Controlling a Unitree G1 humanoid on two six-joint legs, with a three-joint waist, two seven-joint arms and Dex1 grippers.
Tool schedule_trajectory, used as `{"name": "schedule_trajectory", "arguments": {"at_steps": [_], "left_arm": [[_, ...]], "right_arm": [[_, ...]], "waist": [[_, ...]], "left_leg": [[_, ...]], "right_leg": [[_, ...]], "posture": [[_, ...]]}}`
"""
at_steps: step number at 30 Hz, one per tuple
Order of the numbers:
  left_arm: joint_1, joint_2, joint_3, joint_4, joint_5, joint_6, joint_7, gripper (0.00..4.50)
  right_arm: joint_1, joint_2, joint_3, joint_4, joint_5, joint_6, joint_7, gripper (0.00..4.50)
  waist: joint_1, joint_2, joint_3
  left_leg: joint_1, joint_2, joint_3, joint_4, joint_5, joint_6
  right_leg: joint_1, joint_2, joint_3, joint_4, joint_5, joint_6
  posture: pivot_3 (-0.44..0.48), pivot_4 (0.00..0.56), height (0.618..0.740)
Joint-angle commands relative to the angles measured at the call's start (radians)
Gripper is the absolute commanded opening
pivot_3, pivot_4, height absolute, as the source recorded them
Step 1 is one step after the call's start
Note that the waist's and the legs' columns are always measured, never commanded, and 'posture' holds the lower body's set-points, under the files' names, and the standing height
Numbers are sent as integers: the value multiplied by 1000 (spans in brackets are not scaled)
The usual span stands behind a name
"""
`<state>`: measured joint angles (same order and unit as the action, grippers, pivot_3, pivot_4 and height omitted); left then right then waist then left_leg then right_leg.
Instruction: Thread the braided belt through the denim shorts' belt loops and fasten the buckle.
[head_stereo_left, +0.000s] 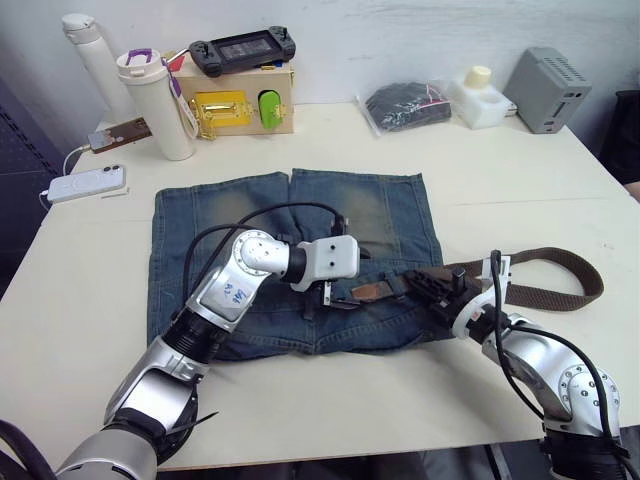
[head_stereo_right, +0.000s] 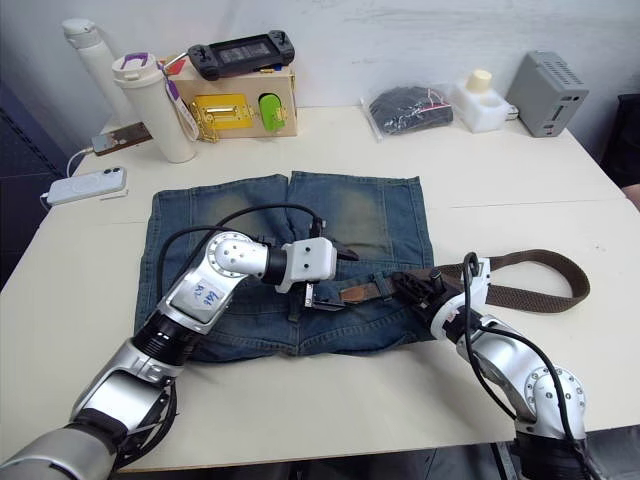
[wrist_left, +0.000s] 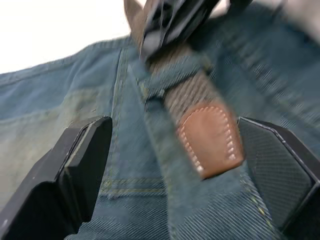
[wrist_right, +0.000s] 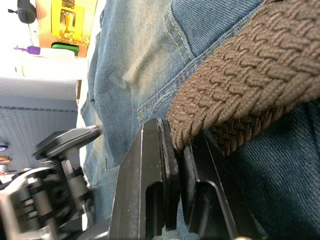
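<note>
Threading step: dark brown braided belt (head_stereo_left: 540, 275), lying across faded blue denim shorts (head_stereo_left: 290, 215), is being pinched by right gripper (wrist_right: 175, 150); left gripper (wrist_left: 170, 165), fingers spread, should be closed on the leather tip.

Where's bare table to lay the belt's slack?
Bare table lies between the denim shorts and the black bundle, and left of the shorts below the phone. It is crowded at the waistband, where the left hand meets the braided belt.

Braided belt (head_stereo_left: 545, 280) lies across denim shorts (head_stereo_left: 290, 215); both grippers near waistband.
</note>
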<state>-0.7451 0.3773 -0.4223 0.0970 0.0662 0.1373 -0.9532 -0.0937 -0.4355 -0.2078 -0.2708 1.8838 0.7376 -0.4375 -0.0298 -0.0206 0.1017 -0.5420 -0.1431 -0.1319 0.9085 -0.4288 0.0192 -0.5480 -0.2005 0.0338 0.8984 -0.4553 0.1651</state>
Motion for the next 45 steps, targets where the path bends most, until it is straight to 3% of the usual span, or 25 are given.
{"name": "schedule_trajectory", "arguments": {"at_steps": [1,5,13,24,31,37,45], "left_arm": [[-10,-2,-28,5,70,-82,40,4361],[-2,5,-45,21,148,-126,88,4361],[42,36,-33,-71,151,-59,64,4361],[9,6,-10,-25,246,-3,247,4361],[7,-30,31,-76,183,-46,273,4361],[73,-17,77,-163,27,-74,153,4361],[75,-5,56,-124,67,-124,161,4361]], "right_arm": [[22,10,21,23,-3,9,-10,0],[17,10,21,29,-2,10,-8,0],[12,10,21,43,-8,13,0,0],[10,19,7,37,5,9,16,0],[20,21,8,34,4,12,21,0],[17,27,4,39,-1,5,19,0],[14,28,5,43,-6,9,20,0]], "waist": [[0,0,0],[0,0,0],[-2,-1,0],[0,-2,-2],[0,-2,-2],[-1,-2,-2],[0,-2,-2]], "left_leg": [[0,0,0,0,0,0],[0,0,0,0,0,0],[1,0,0,0,0,0],[4,0,0,0,0,0],[4,0,0,0,0,0],[4,0,0,0,0,0],[4,0,0,0,0,0]], "right_leg": [[0,0,0,0,0,0],[0,0,0,0,0,0],[0,0,0,0,0,0],[3,0,0,0,0,0],[3,0,0,1,0,0],[2,0,0,1,0,0],[3,0,0,0,0,0]], "posture": [[0,150,645],[0,150,645],[0,150,645],[0,150,645],[0,150,645],[0,150,645],[0,150,645]]}}
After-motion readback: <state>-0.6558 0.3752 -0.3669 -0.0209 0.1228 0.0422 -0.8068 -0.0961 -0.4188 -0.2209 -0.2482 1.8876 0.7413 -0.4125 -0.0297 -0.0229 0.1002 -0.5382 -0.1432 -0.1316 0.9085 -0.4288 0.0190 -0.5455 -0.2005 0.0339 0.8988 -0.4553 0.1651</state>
